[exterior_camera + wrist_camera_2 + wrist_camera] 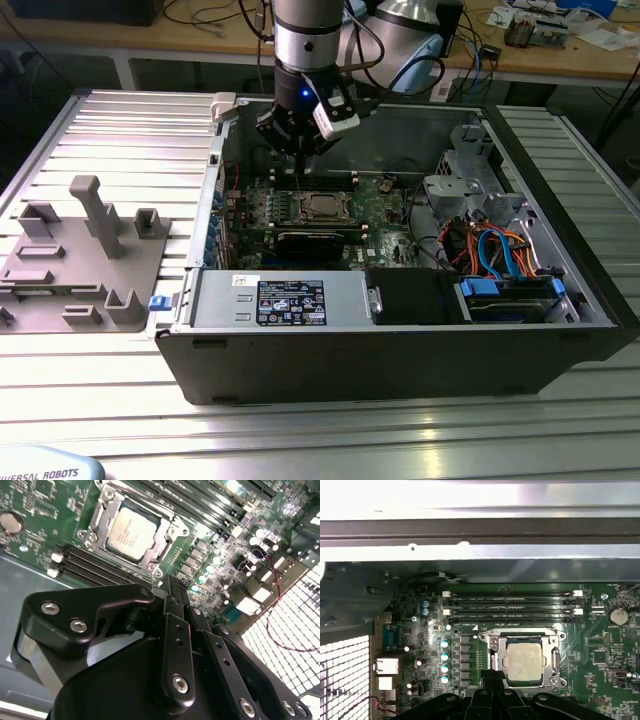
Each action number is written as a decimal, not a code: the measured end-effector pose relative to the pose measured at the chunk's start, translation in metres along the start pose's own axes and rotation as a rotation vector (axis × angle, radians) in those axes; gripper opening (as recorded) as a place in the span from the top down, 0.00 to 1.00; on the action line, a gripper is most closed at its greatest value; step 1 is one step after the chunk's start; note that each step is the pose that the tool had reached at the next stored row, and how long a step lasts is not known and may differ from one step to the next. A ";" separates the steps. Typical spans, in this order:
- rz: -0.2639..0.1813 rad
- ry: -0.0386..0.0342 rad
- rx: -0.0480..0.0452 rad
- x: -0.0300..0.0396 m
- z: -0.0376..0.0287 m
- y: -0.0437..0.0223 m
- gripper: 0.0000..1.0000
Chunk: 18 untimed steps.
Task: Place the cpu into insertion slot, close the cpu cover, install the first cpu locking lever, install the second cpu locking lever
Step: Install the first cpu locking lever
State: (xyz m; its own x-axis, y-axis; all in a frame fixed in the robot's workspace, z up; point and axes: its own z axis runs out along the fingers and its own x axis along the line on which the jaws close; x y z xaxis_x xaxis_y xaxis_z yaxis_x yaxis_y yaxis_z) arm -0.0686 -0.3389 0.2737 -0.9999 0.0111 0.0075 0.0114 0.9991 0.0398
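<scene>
The cpu (524, 660) lies flat in the insertion slot (487, 639) on the green board, its silver-grey top facing up. The cpu cover (555, 655) lies down over it as a silvery frame around the chip. In the second wrist view the cpu (131, 531) sits inside the cover (170, 532). My gripper (171, 584) hangs just above the board at one edge of the socket, its black fingers (176, 630) drawn together with nothing visible between them. In the exterior view the gripper (300, 152) is inside the open computer case, slightly behind the cpu (322, 207).
Long black memory slots (512, 600) run beside the socket. A power supply (285, 298) fills the case's front, and a drive cage with orange and blue cables (500, 250) stands at the exterior view's right. A grey fixture (80, 250) sits on the table at the left.
</scene>
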 end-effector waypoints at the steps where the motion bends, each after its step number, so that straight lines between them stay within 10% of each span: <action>1: -0.003 0.0002 -0.0050 0.0020 0.0004 0.0001 0.89; 13: -0.043 0.0023 -0.0565 0.0173 0.0046 0.0003 0.89; 18: -0.096 0.0061 -0.0593 0.0184 0.0064 0.0036 0.89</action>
State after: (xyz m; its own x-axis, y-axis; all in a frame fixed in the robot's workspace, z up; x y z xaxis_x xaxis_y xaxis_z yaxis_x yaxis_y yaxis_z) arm -0.0870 -0.3349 0.2676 -0.9964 -0.0851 0.0069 -0.0840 0.9915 0.0996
